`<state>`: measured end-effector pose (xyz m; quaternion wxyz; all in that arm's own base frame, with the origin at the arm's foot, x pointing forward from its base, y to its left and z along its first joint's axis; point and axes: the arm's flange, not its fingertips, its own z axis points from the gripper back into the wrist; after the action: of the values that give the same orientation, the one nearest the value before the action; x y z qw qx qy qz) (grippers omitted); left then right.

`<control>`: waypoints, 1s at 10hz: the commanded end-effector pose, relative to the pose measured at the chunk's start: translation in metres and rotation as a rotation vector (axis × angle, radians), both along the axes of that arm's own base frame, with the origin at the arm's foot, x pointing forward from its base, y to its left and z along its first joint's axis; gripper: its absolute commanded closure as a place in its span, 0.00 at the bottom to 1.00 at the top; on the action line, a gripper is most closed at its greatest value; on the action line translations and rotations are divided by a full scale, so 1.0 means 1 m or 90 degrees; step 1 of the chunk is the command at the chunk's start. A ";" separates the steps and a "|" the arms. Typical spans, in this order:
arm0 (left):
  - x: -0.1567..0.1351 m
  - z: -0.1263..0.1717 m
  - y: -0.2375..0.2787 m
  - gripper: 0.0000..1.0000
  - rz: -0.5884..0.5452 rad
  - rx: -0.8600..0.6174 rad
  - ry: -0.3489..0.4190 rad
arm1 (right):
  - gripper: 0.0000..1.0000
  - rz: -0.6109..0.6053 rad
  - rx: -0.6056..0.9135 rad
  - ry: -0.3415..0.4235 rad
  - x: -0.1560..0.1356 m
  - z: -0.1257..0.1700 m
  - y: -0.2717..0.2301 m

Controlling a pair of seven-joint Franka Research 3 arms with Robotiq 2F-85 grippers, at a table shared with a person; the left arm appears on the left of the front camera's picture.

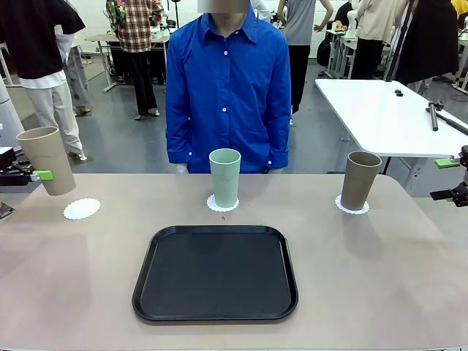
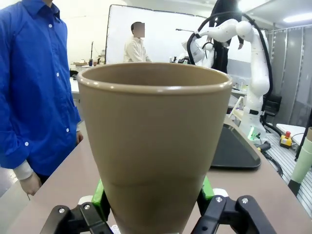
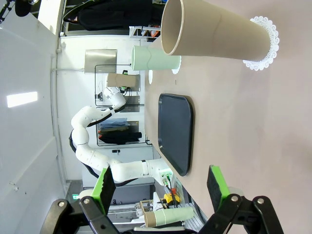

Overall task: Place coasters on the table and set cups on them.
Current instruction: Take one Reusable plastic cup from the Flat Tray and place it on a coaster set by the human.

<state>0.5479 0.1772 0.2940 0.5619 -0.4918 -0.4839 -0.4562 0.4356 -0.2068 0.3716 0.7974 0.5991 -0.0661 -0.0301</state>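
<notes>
1. Left of the black tray (image 1: 215, 274), the left gripper (image 1: 38, 175) is closed on a tan cup (image 1: 48, 159) and holds it in the air, tilted, above and just left of the empty coaster (image 1: 82, 208). The risk, in my judgement: if the cup comes down tilted or off the middle, its base may push the light paper aside or fold its edge.
2. Behind the tray, the mint cup (image 1: 224, 178) stands upright on its coaster (image 1: 222, 204). The person in the blue shirt (image 1: 227, 88) stands close behind it.
3. Right of the tray, the second tan cup (image 1: 360, 180) stands on its coaster (image 1: 352, 206). The right gripper (image 3: 162, 187) is wide open and empty, apart from this cup; a careless move could knock it.
4. The left wrist view shows the green pads (image 2: 100, 194) pressing low on the cup wall, near its base, so the cup could slip. The front view shows this too, and it also shows the coaster, which the cup hides in the wrist view.
</notes>
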 end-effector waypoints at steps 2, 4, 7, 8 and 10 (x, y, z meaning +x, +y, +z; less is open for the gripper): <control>0.009 -0.016 -0.003 0.16 0.015 0.013 -0.013 | 0.00 0.001 0.001 0.000 -0.001 0.001 0.000; 0.015 -0.031 -0.008 0.16 0.027 0.012 -0.006 | 0.00 0.001 0.001 0.000 -0.001 0.001 0.000; 0.021 -0.052 -0.016 0.16 0.037 0.010 -0.003 | 0.00 0.001 0.001 0.000 -0.001 0.001 0.000; 0.024 -0.056 -0.019 0.16 0.032 0.021 -0.019 | 0.00 0.001 0.001 0.000 -0.001 0.001 0.000; 0.027 -0.063 -0.019 0.16 0.037 0.024 -0.023 | 0.00 0.001 0.001 0.000 -0.001 0.001 0.000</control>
<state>0.5691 0.1572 0.2315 0.5792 -0.4726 -0.4869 -0.4518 0.4356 -0.2068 0.3716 0.7974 0.5991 -0.0661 -0.0301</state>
